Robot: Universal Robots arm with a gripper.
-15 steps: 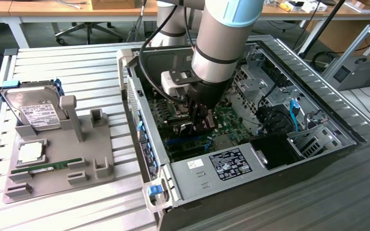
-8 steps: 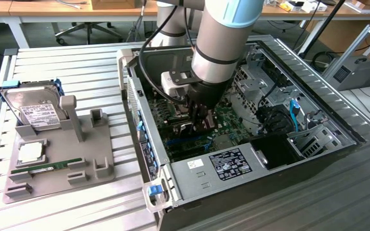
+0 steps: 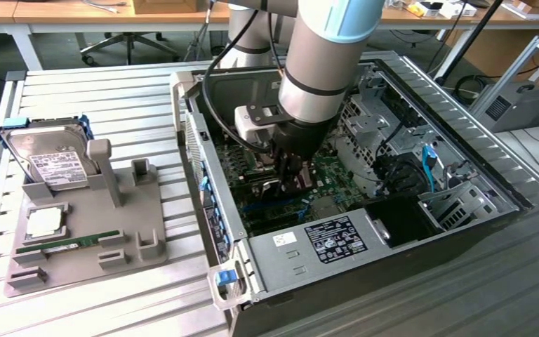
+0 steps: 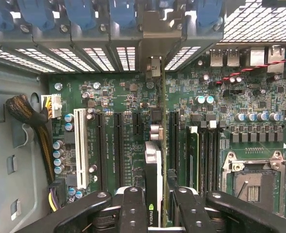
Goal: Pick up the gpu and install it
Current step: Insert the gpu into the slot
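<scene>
Claw [image 4: 157,192] is pinching the gpu [image 4: 153,177], one black finger on each flat face, inside the open case [image 3: 457,232]. The case lies on its side on the slatted counter [image 3: 92,91], toward the edge on the exterior view's right.

Gpu stands on edge, perpendicular to the mobo [image 4: 128,97]. Its long axis runs parallel w/ the black expansion slots, lengthwise along the slot row. The bracket end points at the case's vented rear wall [image 4: 99,56] w/ the blue clips, and the other end sits between the fingers. The card lines up over a black slot, a few slots from the white slot [image 4: 81,148] and on the CPU socket [image 4: 252,182] side of it. Can't tell if the edge connector is seated or just above the slot.

Seen edge-on the gpu is thin: a silver strip, then the black cooler w/ a green NVIDIA mark, then the green PCB edge on the socket side.

The arm [image 3: 330,49] comes down into the middle of the case. A grey fixture [image 3: 143,232] near the counter edge on the exterior view's left holds a hard drive [image 3: 56,160] and a RAM stick [image 3: 68,243], well apart from the case.
</scene>
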